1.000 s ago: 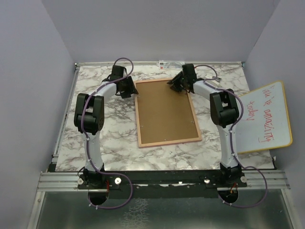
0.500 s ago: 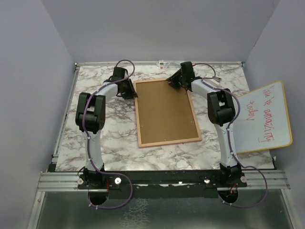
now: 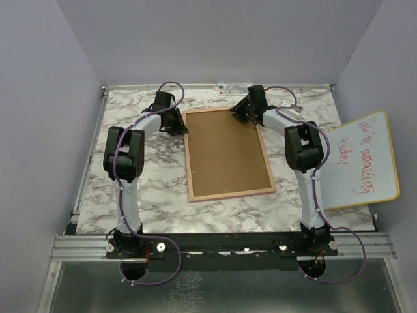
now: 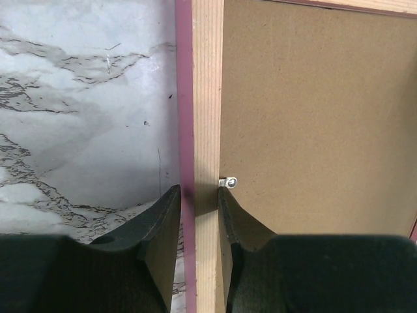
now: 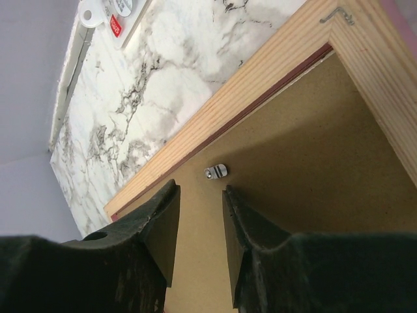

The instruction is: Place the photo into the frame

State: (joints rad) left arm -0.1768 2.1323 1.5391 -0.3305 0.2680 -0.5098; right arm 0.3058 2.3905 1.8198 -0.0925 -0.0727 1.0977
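Observation:
The frame [image 3: 189, 163] lies face down on the marble table, light wood back up, with a brown backing board [image 3: 228, 153] filling it. The photo is hidden. My left gripper [image 3: 180, 124] is at the frame's upper left side; in the left wrist view it [image 4: 199, 189] is shut on the wood rail [image 4: 207, 98], one finger on the pink outer edge, the other beside a metal tab [image 4: 228, 182]. My right gripper [image 3: 242, 112] hovers over the board's far edge. In the right wrist view it [image 5: 201, 188] stands open, empty, just short of a metal tab [image 5: 215, 171].
A wood-edged whiteboard [image 3: 361, 160] with red writing lies at the table's right edge, partly overhanging. A small white label strip [image 3: 225, 87] sits at the back edge. Grey walls close in the back and both sides.
My left gripper's jaws have closed onto the frame's left rail. My right gripper has shifted slightly toward the frame's far edge.

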